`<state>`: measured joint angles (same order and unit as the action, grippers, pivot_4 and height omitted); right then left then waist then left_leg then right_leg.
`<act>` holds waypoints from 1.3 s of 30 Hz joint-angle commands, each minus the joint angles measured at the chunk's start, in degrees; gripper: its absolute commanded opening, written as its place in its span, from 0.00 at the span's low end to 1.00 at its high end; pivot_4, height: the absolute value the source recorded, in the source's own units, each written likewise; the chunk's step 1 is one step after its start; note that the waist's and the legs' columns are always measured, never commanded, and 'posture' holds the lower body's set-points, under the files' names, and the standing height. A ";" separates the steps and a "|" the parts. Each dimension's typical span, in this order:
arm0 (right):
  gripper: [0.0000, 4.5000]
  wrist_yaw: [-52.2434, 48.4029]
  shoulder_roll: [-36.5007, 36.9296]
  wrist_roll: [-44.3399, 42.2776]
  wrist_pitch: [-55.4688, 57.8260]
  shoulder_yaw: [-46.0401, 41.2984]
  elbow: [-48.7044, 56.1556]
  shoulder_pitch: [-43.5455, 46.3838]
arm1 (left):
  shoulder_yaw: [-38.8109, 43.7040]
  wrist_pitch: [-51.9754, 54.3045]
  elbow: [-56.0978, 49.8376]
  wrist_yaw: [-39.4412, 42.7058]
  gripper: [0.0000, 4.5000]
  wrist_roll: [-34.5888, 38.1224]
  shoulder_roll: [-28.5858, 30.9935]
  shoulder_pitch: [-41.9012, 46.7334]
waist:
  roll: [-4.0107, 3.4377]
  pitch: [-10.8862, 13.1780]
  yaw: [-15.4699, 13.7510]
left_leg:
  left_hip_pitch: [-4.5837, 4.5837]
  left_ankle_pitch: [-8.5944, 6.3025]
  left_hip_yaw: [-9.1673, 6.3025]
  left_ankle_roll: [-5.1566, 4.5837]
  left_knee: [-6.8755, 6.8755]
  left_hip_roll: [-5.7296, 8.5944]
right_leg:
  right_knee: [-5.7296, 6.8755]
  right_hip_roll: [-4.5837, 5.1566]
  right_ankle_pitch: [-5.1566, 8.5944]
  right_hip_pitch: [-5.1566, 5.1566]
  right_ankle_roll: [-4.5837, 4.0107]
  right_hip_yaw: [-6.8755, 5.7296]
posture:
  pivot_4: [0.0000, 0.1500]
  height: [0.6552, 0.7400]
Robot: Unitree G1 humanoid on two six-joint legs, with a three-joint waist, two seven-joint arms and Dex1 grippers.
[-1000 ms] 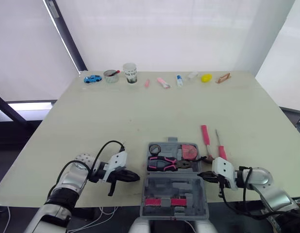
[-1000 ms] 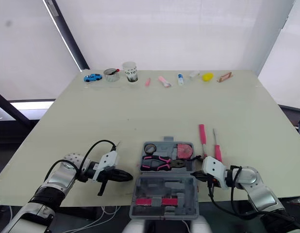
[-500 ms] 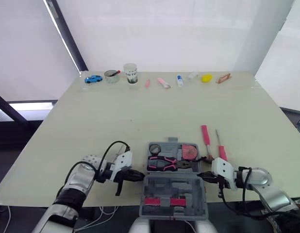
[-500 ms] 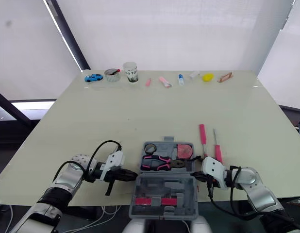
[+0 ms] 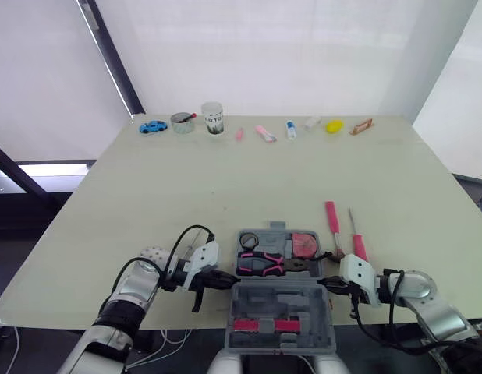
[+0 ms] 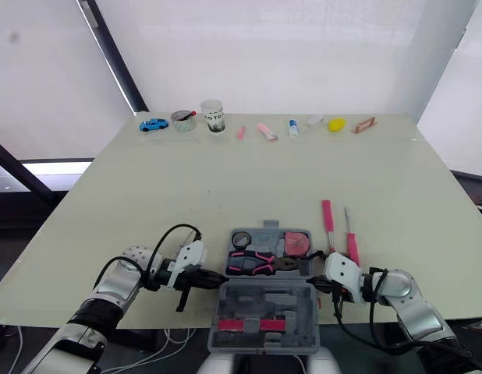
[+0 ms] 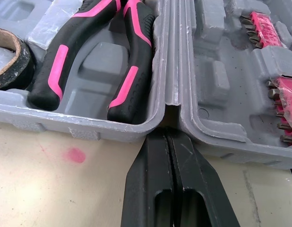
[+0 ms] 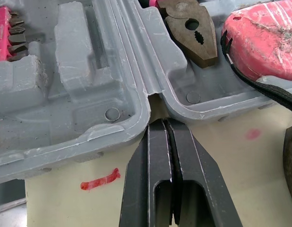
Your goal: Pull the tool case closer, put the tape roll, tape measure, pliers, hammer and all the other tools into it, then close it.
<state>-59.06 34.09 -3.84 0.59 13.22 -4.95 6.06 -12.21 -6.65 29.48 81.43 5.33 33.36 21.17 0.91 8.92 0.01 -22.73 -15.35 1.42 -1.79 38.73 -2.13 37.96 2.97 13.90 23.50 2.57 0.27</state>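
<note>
Looking along the left gripper (image 7: 167,135), I see its two black fingers clamped flat against each other with nothing between them. The tips sit at the hinge notch on the left end of the tool case (image 7: 160,101). My right gripper (image 8: 160,124) reads the same way: fingers pressed together, empty, tips at the hinge notch on the case's right end. The case lies open and flat at the near edge of the table (image 5: 225,179), between the two grippers. Its lid half is nearest me and has pink bit holders (image 5: 260,323) in it. In the far half the pliers (image 5: 264,263) lie across the middle with their black-and-pink handles toward the left. The tape roll (image 5: 249,238) sits in the far left corner and the pink tape measure (image 5: 306,243) in the far right corner. Outside the case, just beside its right side, the hammer (image 5: 331,220) and a pink-handled screwdriver (image 5: 356,243) lie side by side on the table, running away from me. Along the far edge I can make out a blue toy car (image 5: 153,126), a paper cup (image 5: 213,118) and a yellow object (image 5: 333,125), all well apart from the case.
</note>
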 commanded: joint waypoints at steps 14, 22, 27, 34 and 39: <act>0.00 0.30 -3.17 -0.04 -1.47 -0.20 -3.42 6.06 | -0.45 1.77 -0.08 -1.84 0.01 -0.61 -1.97 2.54 | 0.00 0.00 0.11 | 0.00 0.03 -0.05 -0.01 0.12 -0.03 | 0.04 -0.10 -0.12 0.00 -0.15 -0.01 | 1.00 1.00; 0.00 1.30 -3.83 0.42 -2.54 -1.26 -7.16 9.17 | -0.32 0.39 5.26 -3.20 0.01 -2.64 -3.58 7.43 | 0.01 0.01 0.04 | -0.09 0.03 -0.03 0.00 0.19 -0.03 | 0.03 -0.10 -0.15 0.01 -0.12 -0.01 | 1.00 1.00; 0.00 1.83 -4.32 0.71 -2.86 -1.42 -8.37 10.11 | -0.21 -0.89 8.69 -3.72 0.01 -3.56 -4.82 9.87 | 0.01 0.01 0.15 | -0.09 0.03 -0.04 0.00 0.19 -0.03 | 0.03 -0.11 -0.15 0.01 -0.12 -0.01 | 1.00 1.00; 0.00 2.82 -4.91 1.16 -3.41 -1.58 -9.54 10.98 | 0.11 -2.07 11.00 -4.58 0.01 -4.19 -5.56 10.99 | 0.01 0.01 0.26 | -0.09 0.03 -0.04 0.00 0.19 -0.03 | 0.04 -0.12 -0.15 0.01 -0.11 0.00 | 1.00 1.00; 0.00 4.11 -5.42 2.00 -5.06 -1.86 -11.14 12.06 | 0.28 -2.55 12.58 -5.99 0.01 -4.71 -5.98 11.92 | 0.01 0.01 0.35 | -0.08 0.03 -0.04 0.00 0.20 -0.03 | 0.04 -0.12 -0.16 0.00 -0.10 0.00 | 1.00 1.00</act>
<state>-55.41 29.93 -0.93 -1.88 11.65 -17.78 16.34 -11.66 -8.33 41.63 77.37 1.14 28.76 31.89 0.92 8.93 0.35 -22.81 -15.32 1.38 -1.79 38.94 -2.15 38.00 2.85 13.74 23.50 2.48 0.27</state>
